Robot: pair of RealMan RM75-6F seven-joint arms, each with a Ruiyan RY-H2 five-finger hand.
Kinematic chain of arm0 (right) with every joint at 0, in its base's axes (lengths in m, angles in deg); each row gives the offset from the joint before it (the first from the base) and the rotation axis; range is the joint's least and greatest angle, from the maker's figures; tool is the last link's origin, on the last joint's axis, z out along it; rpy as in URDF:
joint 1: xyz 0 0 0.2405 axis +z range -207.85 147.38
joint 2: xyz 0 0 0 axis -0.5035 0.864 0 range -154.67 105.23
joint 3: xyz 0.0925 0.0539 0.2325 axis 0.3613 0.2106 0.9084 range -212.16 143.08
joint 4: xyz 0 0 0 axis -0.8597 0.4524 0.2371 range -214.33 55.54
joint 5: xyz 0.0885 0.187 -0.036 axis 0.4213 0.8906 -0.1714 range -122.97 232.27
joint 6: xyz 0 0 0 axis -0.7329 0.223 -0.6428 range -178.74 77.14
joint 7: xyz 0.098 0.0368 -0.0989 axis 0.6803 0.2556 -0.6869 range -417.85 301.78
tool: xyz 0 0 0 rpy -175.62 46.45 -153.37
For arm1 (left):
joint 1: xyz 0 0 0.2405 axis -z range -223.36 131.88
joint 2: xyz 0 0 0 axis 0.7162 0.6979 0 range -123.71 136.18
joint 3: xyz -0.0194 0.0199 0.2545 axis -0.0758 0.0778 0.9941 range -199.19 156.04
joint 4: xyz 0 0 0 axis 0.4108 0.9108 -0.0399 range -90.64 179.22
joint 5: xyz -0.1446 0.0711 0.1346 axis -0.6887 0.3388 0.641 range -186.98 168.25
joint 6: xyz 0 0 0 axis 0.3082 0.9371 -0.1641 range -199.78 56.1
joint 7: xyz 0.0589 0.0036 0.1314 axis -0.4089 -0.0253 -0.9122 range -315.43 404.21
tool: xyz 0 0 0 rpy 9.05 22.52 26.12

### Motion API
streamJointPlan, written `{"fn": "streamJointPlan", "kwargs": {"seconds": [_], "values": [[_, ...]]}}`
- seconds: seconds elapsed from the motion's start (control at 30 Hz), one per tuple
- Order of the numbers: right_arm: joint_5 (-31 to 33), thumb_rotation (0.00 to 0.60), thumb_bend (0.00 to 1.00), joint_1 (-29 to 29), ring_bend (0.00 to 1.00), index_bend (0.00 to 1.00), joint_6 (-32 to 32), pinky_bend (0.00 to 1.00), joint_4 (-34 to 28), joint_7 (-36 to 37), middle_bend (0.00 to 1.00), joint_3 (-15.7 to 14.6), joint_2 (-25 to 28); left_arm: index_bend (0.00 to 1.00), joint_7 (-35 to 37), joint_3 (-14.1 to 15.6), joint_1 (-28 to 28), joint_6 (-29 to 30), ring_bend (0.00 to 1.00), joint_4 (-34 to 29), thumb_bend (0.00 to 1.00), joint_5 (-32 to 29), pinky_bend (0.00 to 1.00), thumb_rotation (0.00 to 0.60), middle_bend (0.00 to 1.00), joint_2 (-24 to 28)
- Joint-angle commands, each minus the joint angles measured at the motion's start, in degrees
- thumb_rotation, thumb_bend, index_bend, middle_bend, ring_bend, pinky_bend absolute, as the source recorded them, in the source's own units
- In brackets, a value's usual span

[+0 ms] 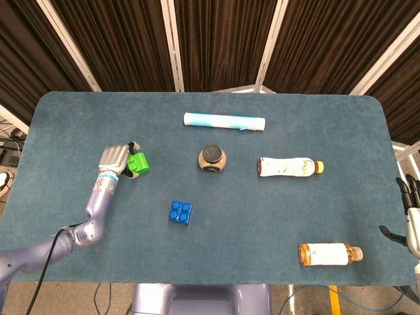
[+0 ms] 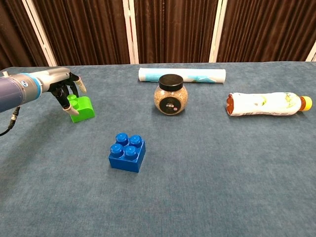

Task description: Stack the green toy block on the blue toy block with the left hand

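Left hand: the left hand (image 1: 115,159) (image 2: 63,85) is at the green block, fingers reaching around its front and back sides from the left; in the chest view the fingertips (image 2: 74,104) reach the block's near-left face. Contact seems likely, but whether the grip is closed firmly on it cannot be told.
Green block: the green toy block (image 1: 138,163) (image 2: 82,108) sits on the table, up and to the left of the blue block and well apart from it. It looks slightly tilted in the chest view.
Blue block: the blue toy block (image 1: 180,212) (image 2: 127,152) rests flat on the table, studs up, nothing on top of it.
Jar: a round jar (image 1: 212,159) (image 2: 171,95) with a black lid stands upright, behind and to the right of the blue block.
Roll: a white and light-blue roll (image 1: 224,121) (image 2: 181,75) lies on its side just behind the jar, further from the blue block.
Pale bottle: a white-labelled bottle (image 1: 289,167) (image 2: 264,104) with a yellow cap lies on its side to the right of the jar, far right of the blue block.
Amber bottle: a second bottle (image 1: 329,253) lies on its side, right of the blue block and nearer the front edge; head view only.
Right hand: the right hand (image 1: 409,209) hangs beyond the table's right edge, fingers apart and holding nothing.
Table: the table (image 1: 79,262) (image 2: 222,197) is covered in blue-grey cloth.
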Motion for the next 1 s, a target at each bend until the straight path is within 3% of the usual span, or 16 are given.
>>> {"fn": "streamJointPlan", "kwargs": {"seconds": [0.03, 0.2, 0.43, 0.73, 1.0], "values": [[0.16, 0.6, 0.0, 0.02, 0.0, 0.0, -0.05, 0.0, 0.13, 0.05, 0.0, 0.09, 0.01, 0.41, -0.28, -0.01, 0.58, 0.37, 0.44, 0.66, 0.07, -0.46, 0.41, 0.6, 0.46, -0.6], [0.22, 0.6, 0.0, 0.05, 0.0, 0.0, -0.25, 0.0, 0.12, -0.08, 0.0, -0.01, -0.05, 0.42, 0.48, 0.32, 0.52, 1.15, 0.45, -0.43, 0.07, 1.06, 0.42, 0.6, 0.47, -0.29], [0.26, 0.6, 0.0, 0.22, 0.0, 0.0, -0.63, 0.0, 0.06, -0.52, 0.0, -0.16, -0.25, 0.42, 3.92, 1.12, -1.44, 4.15, 0.45, -10.2, 0.07, 8.06, 0.42, 0.6, 0.47, 4.54], [-0.15, 0.6, 0.0, 0.19, 0.0, 0.0, -0.35, 0.0, -0.21, -0.65, 0.0, -0.27, -0.23, 0.42, 14.86, 4.09, -5.44, 5.53, 0.45, -30.91, 0.07, 28.55, 0.42, 0.6, 0.47, 15.98], [-0.37, 0.6, 0.0, 0.04, 0.0, 0.0, -0.18, 0.0, -0.54, -0.56, 0.0, -0.42, -0.01, 0.46, 17.98, 7.76, -4.5, 4.97, 0.46, -36.51, 0.08, 41.54, 0.42, 0.6, 0.48, 18.21]]}}
